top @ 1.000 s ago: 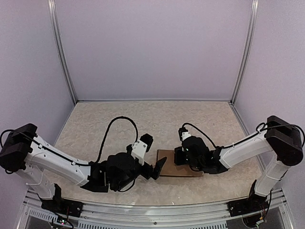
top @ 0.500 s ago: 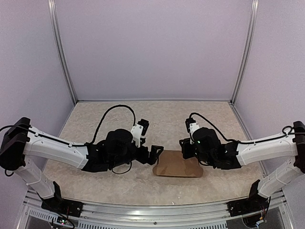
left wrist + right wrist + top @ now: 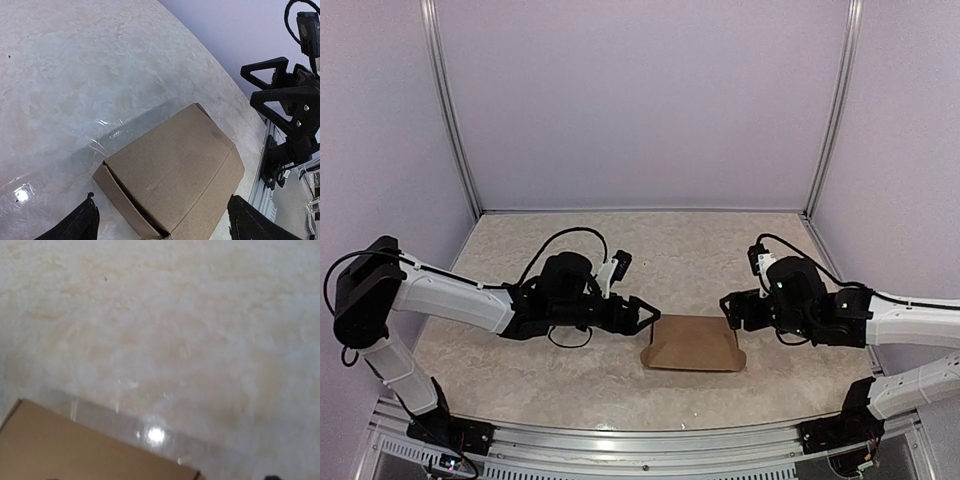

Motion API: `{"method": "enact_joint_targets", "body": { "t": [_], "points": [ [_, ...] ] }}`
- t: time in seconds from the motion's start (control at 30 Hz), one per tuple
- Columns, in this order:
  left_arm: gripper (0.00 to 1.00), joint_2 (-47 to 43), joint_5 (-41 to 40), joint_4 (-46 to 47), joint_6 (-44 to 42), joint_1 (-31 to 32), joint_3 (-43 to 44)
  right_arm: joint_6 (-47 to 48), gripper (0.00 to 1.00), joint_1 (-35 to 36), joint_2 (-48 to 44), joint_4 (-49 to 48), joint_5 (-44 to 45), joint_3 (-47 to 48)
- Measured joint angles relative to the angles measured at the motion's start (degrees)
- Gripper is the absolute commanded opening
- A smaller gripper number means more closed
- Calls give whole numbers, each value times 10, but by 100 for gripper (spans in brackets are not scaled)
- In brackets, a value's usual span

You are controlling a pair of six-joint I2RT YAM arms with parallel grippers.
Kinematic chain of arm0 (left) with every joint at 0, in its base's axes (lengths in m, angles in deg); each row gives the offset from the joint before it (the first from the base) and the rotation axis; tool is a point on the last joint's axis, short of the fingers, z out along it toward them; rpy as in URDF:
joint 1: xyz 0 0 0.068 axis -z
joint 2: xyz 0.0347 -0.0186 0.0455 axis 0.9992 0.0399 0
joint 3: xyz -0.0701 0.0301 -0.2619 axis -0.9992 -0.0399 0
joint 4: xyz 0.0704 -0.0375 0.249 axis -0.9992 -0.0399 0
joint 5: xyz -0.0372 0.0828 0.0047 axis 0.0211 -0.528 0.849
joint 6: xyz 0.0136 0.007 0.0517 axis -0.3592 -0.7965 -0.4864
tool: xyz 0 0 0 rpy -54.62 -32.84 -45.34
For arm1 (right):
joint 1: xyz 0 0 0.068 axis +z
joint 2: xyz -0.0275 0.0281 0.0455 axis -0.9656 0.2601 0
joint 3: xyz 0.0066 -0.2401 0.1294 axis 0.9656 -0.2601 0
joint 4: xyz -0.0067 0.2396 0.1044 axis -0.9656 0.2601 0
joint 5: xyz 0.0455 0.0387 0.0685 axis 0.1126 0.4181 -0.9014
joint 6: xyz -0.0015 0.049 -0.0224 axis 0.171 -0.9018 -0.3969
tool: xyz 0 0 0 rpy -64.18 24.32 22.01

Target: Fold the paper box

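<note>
The paper box (image 3: 695,343) is a plain brown oblong box lying flat on the table near the front middle. In the left wrist view the paper box (image 3: 172,177) shows a narrow gap along its near end flap. My left gripper (image 3: 645,317) hovers at the box's left end, open. Its fingertips (image 3: 84,224) stand wide on either side of that end without touching it. My right gripper (image 3: 732,308) is just off the box's far right corner, open, with nothing between its fingers (image 3: 272,75). The right wrist view shows one whole edge of the box (image 3: 75,450), with both its corners.
The box rests on a pale speckled tabletop (image 3: 670,250) enclosed by lilac walls with metal posts (image 3: 450,110). A metal rail (image 3: 620,440) runs along the near edge, by both arm bases. A black cable (image 3: 560,245) loops over the left arm.
My right gripper has opened, let go of the box and drawn back to the right. My left gripper has moved away from the near edge, staying at the box's left end.
</note>
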Motion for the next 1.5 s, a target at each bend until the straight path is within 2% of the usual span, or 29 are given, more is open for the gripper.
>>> {"method": "enact_joint_targets", "body": {
  "t": [0.23, 0.47, 0.77, 0.93, 1.23, 1.37, 1.5],
  "points": [
    [79, 56, 116, -2, 52, -31, 28, -42, 81, -61, -23, 29, -124, -32],
    [78, 89, 190, -1, 105, -51, 40, -79, 64, -117, 11, 25, -237, -50],
    [83, 109, 209, -22, 135, -63, 40, -123, 42, -157, 61, -31, -340, -89],
    [86, 120, 218, -29, 139, -65, 40, -140, 29, -161, 71, -72, -370, -103],
    [86, 123, 229, -21, 162, -77, 25, -153, 6, -162, 100, -146, -414, -110],
    [86, 123, 238, -4, 179, -81, 6, -155, 0, -163, 115, -175, -428, -110],
    [87, 123, 243, 14, 196, -82, -17, -156, 0, -163, 128, -188, -437, -111]
  ]
}}
